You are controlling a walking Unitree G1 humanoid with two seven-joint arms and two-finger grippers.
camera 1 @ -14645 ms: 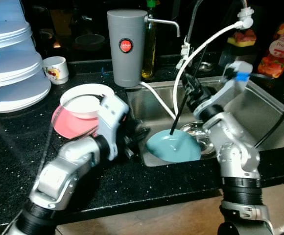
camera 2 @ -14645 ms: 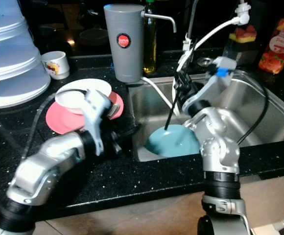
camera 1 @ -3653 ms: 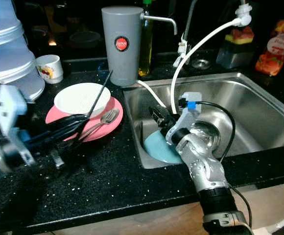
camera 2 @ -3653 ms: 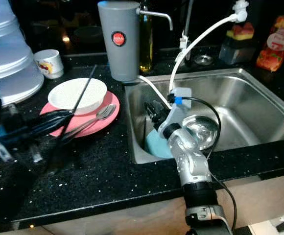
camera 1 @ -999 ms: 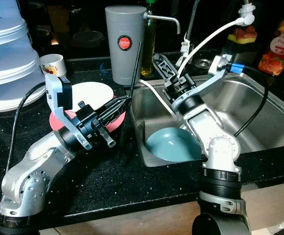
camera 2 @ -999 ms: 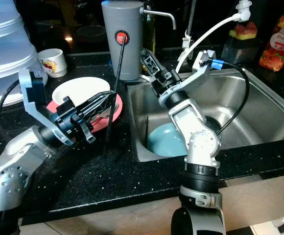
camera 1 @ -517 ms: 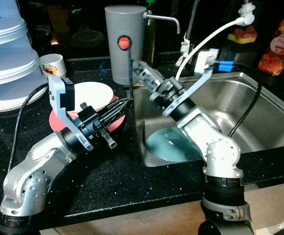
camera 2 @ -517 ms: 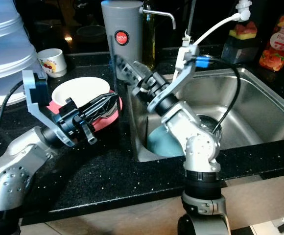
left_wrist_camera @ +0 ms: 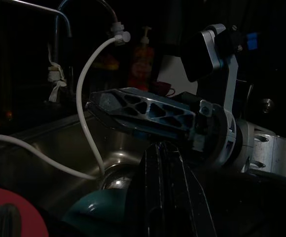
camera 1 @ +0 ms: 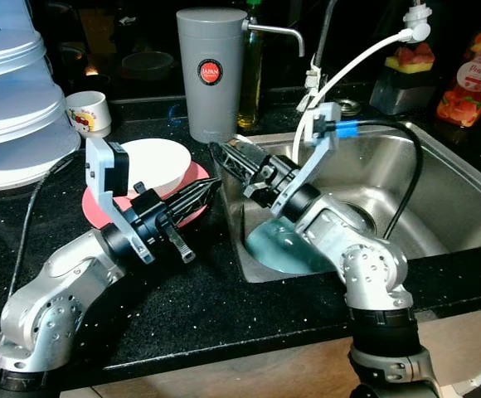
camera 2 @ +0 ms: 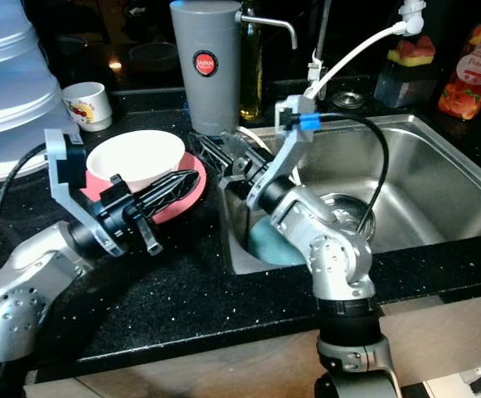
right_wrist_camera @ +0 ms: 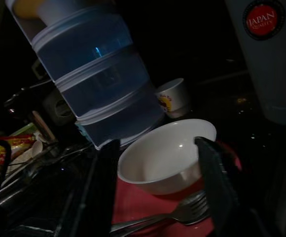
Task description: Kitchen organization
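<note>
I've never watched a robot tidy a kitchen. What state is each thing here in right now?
left gripper: shut, over the pink plate's edge
right gripper: open, holding nothing
white bowl: upright on the pink plate
fork: lying on the plate
teal plate: in the sink

A grey canister (camera 1: 211,73) with a red round label is set at the back of the black speckled counter (camera 1: 224,311). A stack of translucent blue containers (camera 1: 12,91) is seen at the far left, and a white hose (camera 1: 348,70) is arched over the sink. A pump bottle with a peach label is placed at the far right.
</note>
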